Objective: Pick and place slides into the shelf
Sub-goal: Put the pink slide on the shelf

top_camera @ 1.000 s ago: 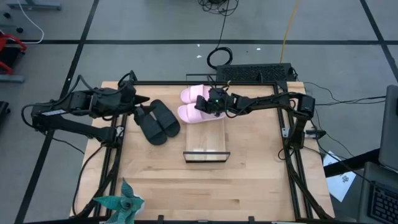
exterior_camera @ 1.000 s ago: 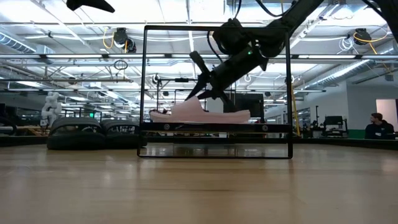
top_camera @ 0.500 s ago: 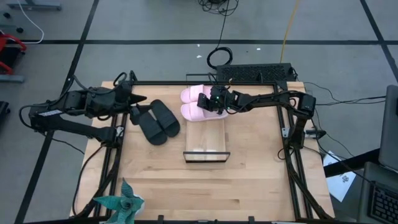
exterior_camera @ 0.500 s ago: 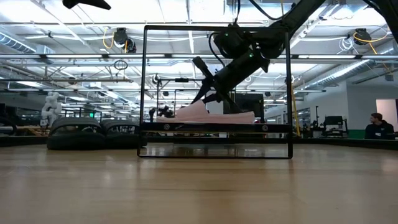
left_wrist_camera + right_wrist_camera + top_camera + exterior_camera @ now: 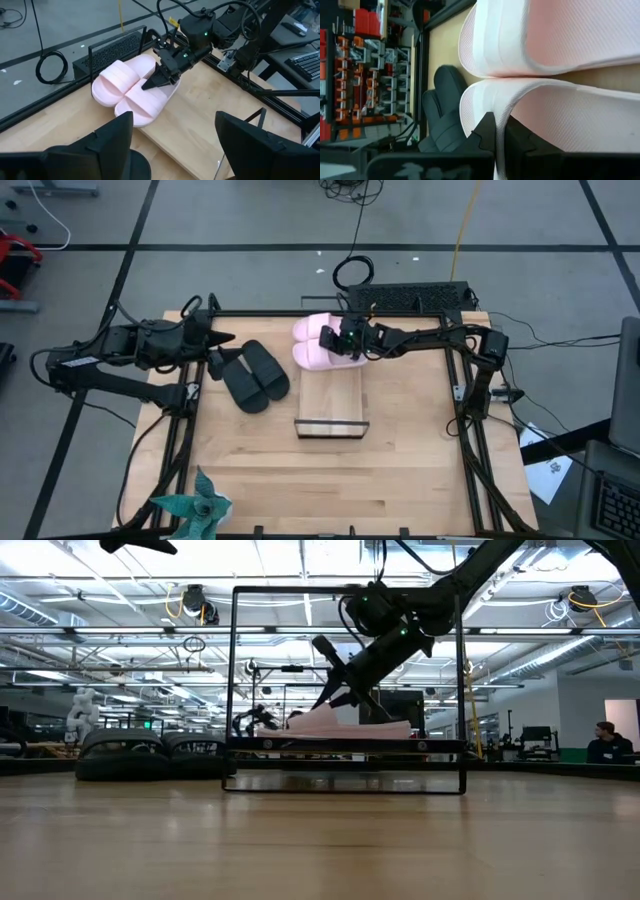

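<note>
The pale pink pair lies side by side over the far end of the shelf, a light-wood board in a thin dark frame. My right gripper is shut on the nearer pink slide. The black pair lies sole-down on the table to the left of the shelf. My left gripper hovers open above the black pair's left side, its fingers wide apart. My right gripper pinches the strap's edge of the nearer pink slide between its two fingers, one under the strap and one over it. It comes slanting down from the table's right side. The slide lies about level at the shelf's top board height; whether it rests there I cannot tell.
A dark metal frame runs round the tabletop. A teal folded-paper plant stands at the near left corner. A black box and coiled cable lie beyond the far edge. A person sits far off in the room.
My right gripper has drawn the nearer pink slide a little toward the table's far edge and right; in the low view its left end has shifted rightward. My left arm has pulled back slightly toward the table's left.
</note>
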You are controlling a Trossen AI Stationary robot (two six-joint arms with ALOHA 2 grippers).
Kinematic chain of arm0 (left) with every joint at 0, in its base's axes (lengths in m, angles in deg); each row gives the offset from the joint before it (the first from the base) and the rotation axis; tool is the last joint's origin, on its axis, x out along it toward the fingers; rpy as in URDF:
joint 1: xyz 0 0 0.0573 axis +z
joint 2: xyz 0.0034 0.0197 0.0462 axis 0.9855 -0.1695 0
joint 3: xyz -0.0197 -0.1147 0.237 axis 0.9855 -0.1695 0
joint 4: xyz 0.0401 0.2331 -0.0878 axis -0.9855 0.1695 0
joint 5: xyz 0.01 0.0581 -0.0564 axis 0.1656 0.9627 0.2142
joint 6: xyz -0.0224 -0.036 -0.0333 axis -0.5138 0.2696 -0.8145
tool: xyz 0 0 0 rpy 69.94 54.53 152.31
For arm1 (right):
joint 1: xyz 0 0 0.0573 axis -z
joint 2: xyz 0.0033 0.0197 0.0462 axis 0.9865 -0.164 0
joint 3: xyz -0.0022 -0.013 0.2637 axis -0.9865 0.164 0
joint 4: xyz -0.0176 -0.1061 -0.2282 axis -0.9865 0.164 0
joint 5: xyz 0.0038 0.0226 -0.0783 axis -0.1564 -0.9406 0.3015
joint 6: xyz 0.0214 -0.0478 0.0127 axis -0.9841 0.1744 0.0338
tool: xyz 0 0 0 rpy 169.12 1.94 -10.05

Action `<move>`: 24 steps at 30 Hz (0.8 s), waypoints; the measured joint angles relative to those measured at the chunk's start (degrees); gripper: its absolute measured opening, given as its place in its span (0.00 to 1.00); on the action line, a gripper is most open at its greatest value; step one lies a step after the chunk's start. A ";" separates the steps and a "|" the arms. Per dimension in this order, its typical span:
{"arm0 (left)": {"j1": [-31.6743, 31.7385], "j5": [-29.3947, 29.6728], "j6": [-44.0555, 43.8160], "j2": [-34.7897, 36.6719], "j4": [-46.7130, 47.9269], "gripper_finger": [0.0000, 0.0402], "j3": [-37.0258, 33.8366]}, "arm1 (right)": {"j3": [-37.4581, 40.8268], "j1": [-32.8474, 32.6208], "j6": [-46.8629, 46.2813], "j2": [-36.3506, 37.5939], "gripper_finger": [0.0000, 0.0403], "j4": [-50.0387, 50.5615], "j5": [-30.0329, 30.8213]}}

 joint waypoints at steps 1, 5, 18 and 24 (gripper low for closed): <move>0.00 0.00 -0.04 0.00 0.00 0.71 0.00 | 0.00 0.10 0.01 0.00 0.00 0.02 0.36; 0.00 0.02 -0.11 0.00 -0.02 0.71 0.00 | 0.00 0.23 0.01 0.00 0.00 0.00 0.95; 0.00 0.03 -0.08 0.00 -0.03 0.71 0.00 | 0.00 -0.01 0.95 0.00 0.03 -0.15 1.97; 0.00 0.03 0.04 0.00 -0.04 0.71 0.00 | 0.04 0.01 2.31 0.00 0.09 -0.85 2.06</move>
